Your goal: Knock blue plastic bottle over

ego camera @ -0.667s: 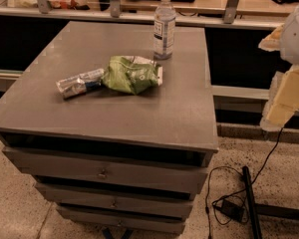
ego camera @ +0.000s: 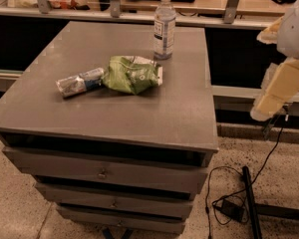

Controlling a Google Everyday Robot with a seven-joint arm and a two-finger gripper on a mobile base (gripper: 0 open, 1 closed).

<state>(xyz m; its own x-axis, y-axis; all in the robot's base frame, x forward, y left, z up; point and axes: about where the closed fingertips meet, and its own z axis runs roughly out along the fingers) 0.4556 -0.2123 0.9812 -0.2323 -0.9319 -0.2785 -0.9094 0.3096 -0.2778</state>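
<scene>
blue plastic bottle [ego camera: 164,26] upright on table [ego camera: 139,116], pincer [ego camera: 270,97] well apart at right

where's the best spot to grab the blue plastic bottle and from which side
Grip the blue plastic bottle around its labelled mid-body, probably coming from the right. It stands upright near the table's back edge, the green snack bag lies front-left of it, and the gripper hangs off the table's right.

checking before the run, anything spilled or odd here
Nothing spilled. The blue plastic bottle stands upright, capped; the green snack bag lies crumpled beside a foil wrapper. The claw hangs right of the cabinet.
</scene>
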